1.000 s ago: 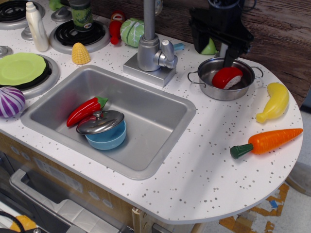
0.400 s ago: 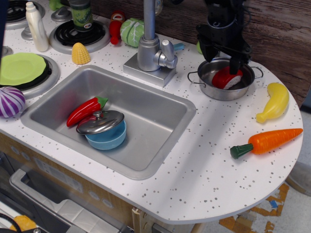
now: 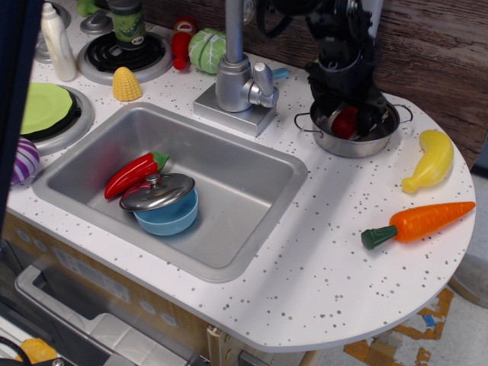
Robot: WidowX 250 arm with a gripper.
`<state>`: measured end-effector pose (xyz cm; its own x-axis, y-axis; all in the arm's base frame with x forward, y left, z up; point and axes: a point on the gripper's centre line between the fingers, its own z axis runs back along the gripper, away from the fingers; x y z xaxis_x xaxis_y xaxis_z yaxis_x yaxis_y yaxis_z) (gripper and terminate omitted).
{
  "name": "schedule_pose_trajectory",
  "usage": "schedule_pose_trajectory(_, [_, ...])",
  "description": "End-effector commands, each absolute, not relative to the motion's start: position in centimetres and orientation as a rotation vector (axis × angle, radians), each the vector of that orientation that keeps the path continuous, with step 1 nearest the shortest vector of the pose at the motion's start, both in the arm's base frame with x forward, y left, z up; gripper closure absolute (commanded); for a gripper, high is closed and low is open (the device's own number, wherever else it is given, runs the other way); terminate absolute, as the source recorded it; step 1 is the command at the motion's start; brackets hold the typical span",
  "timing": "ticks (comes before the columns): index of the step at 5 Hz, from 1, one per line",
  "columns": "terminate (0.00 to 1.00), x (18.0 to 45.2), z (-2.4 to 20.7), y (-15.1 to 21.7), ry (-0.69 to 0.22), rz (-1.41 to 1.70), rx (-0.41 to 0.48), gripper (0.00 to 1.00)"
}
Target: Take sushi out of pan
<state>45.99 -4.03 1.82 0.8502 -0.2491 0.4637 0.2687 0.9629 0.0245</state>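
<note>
Gripper [image 3: 349,114] lowered into pan [image 3: 352,143], right of the faucet [image 3: 236,72] on the worktop [image 3: 335,259]. Fingers either side of sushi [image 3: 345,122] inside the pan; firm grasp or not, cannot tell. Carrot [image 3: 418,223] well clear of the faucet.

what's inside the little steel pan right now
The gripper is down inside the pan, its fingers either side of the red sushi. Only part of the red top shows; the rice base and most of the pan's floor are covered by the gripper.
</note>
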Motion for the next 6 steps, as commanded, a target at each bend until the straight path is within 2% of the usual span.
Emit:
schedule_pose_trajectory(1, [0.0,46.8,3.0,-3.8,-0.515,-0.295,-0.042,0.0])
schedule_pose_trajectory(2, [0.0,46.4,2.7,-3.8,-0.521,-0.265,-0.019,1.0])
schedule_pose_trajectory(4, [0.0,46.8,4.4,-4.3,-0.476,-0.241,0.008,1.0])
schedule_pose_trajectory(6, [0.0,46.0,9.4,-3.8,-0.436,-0.235,0.16,1.0])
